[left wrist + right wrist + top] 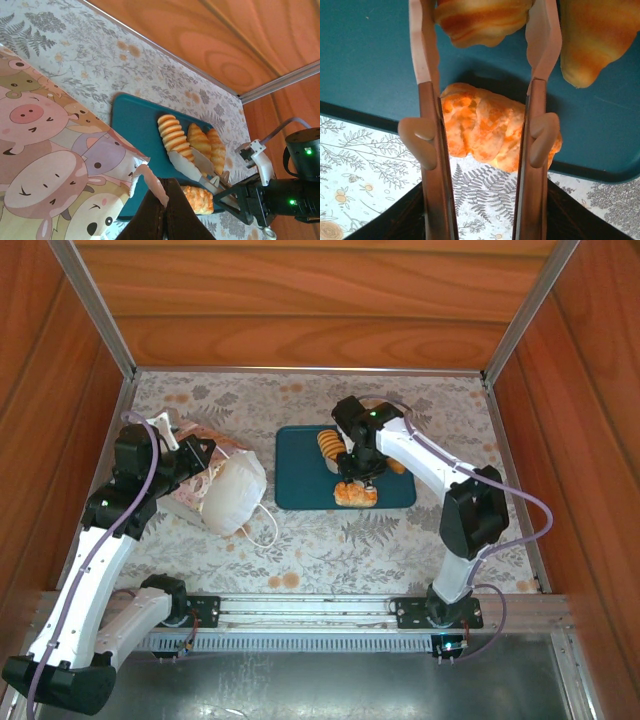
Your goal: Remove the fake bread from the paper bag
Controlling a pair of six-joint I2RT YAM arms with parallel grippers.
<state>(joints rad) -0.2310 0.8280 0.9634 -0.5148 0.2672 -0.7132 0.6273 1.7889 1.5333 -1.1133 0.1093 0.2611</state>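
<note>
Bread on the tray, which way does it lie?

The orange loaf [355, 496] lies flat at the near rim of the tray [295, 490], with its long axis running left to right along that rim. The ridged roll [328, 445] sits farther back on the tray's left half, its long axis running near to far. Two croissants [200, 140] lie just beside the roll on its right, roughly parallel to it. From above, the right arm covers part of them.

And the right fingers [432, 150]?

Spread. They hang over the near end of the ridged roll, one on either side of it. The roll lies below the fingertips, so nothing is gripped. The tips do not touch the loaf.

Left fingers [150, 182]?

Pressed together on a handle of the paper bag [235, 490]. They pinch the handle, which is thin and white.

How does the bag sit?

Tipped over on the counter [330, 540], just left of the tray. Its long axis runs diagonally. The left fingers grip it by a handle, and the white, bulging part rests at the near-right end. A thin cord handle [268, 525] lies looped on the counter at that near-right end.

Anything inside it?

I cannot tell, because the inside is hidden. The tray holds four pieces: the loaf, the roll and the two croissants.
</note>
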